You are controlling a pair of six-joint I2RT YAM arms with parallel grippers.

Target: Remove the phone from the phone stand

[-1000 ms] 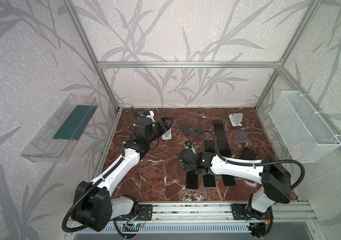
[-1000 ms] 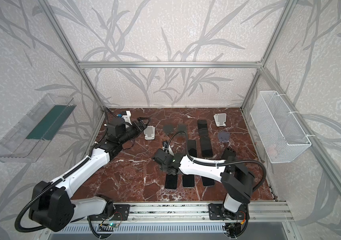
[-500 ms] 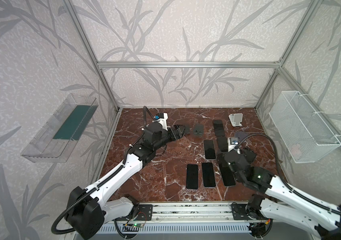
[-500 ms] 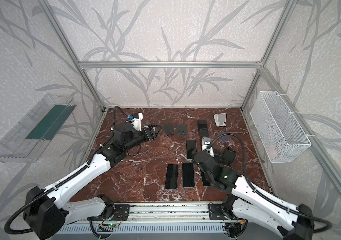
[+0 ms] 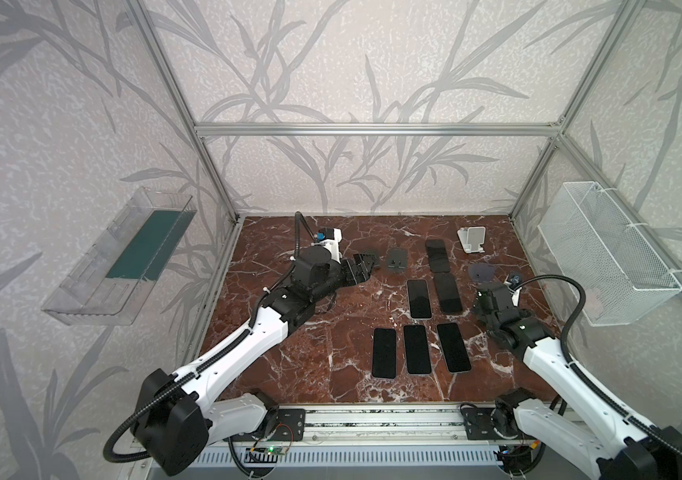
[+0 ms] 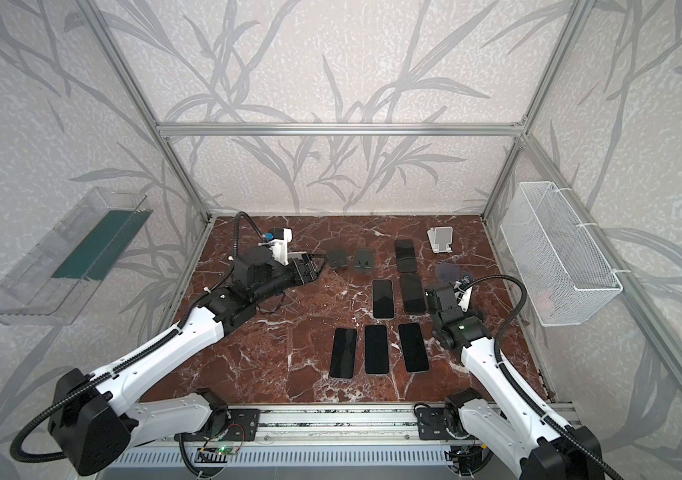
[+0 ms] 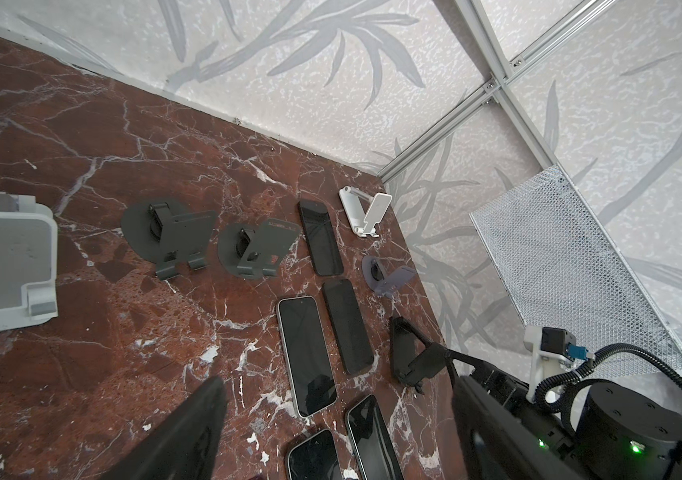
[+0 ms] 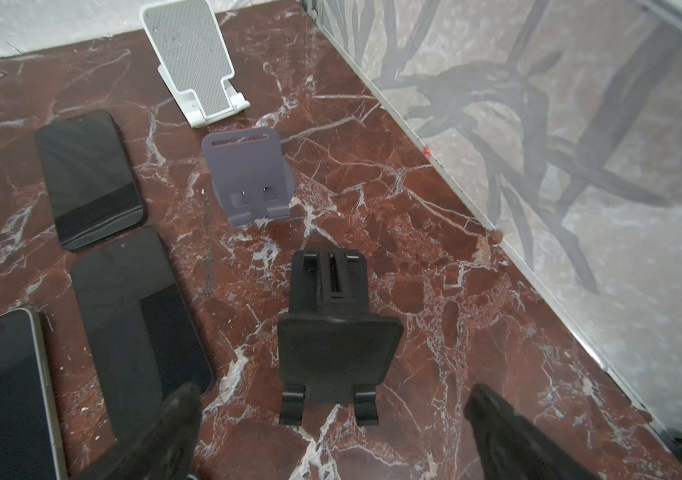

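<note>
Phones [image 5: 419,298] lie flat on the marble [image 5: 310,374], six dark slabs, none propped up: a front trio [image 5: 416,349] side by side, nearer my bases than either gripper, and a rear trio [image 5: 447,293] between my two grippers. My left gripper [image 6: 308,271] hangs low with its jaws apart and nothing between them; two grey stands [image 7: 169,237] sit ahead of its fingertips, clear of them, and a pale stand [image 7: 3,266] rests near it on the floor. My right gripper [image 8: 333,392] is spread wide and empty, its fingers [image 8: 165,428] hovering over the floor. A black stand [image 8: 337,345] sits right ahead of it, untouched, its two hooks toward me; a purple stand [image 8: 248,178] is farther on and a white stand [image 8: 198,62] beyond that. The closest phone [image 8: 140,316] lies just left of that gripper.
</note>
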